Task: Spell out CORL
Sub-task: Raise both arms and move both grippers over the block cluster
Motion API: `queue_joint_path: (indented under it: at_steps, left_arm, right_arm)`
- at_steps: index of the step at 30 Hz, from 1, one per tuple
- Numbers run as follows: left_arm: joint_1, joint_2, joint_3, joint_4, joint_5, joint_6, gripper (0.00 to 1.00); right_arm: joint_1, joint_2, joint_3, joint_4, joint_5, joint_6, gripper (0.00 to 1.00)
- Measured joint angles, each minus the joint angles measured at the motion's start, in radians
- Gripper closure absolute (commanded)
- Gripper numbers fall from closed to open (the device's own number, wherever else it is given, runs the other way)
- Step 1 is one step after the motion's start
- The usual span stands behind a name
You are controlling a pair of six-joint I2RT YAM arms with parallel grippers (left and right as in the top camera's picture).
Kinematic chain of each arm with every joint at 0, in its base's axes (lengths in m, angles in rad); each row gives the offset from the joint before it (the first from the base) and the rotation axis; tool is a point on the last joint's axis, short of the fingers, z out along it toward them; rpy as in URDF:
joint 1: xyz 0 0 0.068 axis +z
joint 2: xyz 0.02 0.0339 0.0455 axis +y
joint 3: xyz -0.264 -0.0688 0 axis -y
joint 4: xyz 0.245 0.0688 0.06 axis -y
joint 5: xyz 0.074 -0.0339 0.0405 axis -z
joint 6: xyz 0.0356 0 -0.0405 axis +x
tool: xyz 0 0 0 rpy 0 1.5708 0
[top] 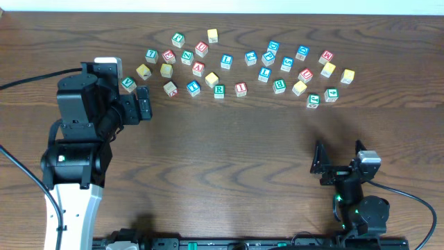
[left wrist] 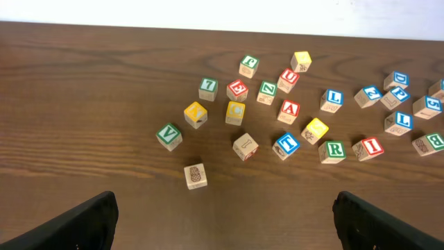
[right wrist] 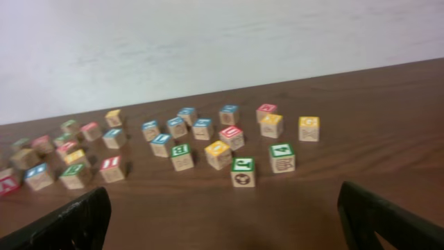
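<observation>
Left end effector (top: 144, 104) gapes empty, well apart from green R cube (top: 219, 90).

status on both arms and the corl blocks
Left gripper jaws open, empty, beside scattered wooden letter cubes. Right gripper same, well back. White-faced cube with green R among them, untouched; no word started.

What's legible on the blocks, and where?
"V": green, V block
"7": green, 7 block
"A": red, A block
"T": blue, T block
"R": green, R block
"I": red, I block
"L": blue, L block
Some other faces too small or blurred to call.
</observation>
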Motion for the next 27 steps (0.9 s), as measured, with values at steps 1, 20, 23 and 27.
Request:
queue_joint_path:
  at_steps: [1,20,23,27]
  left_arm:
    - [0.0,0.003,0.0,0.0,0.0,0.0,0.02]
    - [0.0,0.032,0.0,0.007,0.0,0.0,0.02]
    - [0.0,0.032,0.0,0.006,0.0,0.0,0.02]
    - [0.0,0.032,0.0,0.005,0.0,0.0,0.02]
  right_arm:
    - [0.0,0.001,0.0,0.0,-0.013,0.0,0.01]
    - [0.0,0.685,0.572,-0.117,-0.202,-0.026,0.01]
    - [0.0,0.855,0.745,-0.208,-0.251,-0.028,0.01]
    - [0.0,1.04,0.949,-0.325,-0.296,-0.04,0.01]
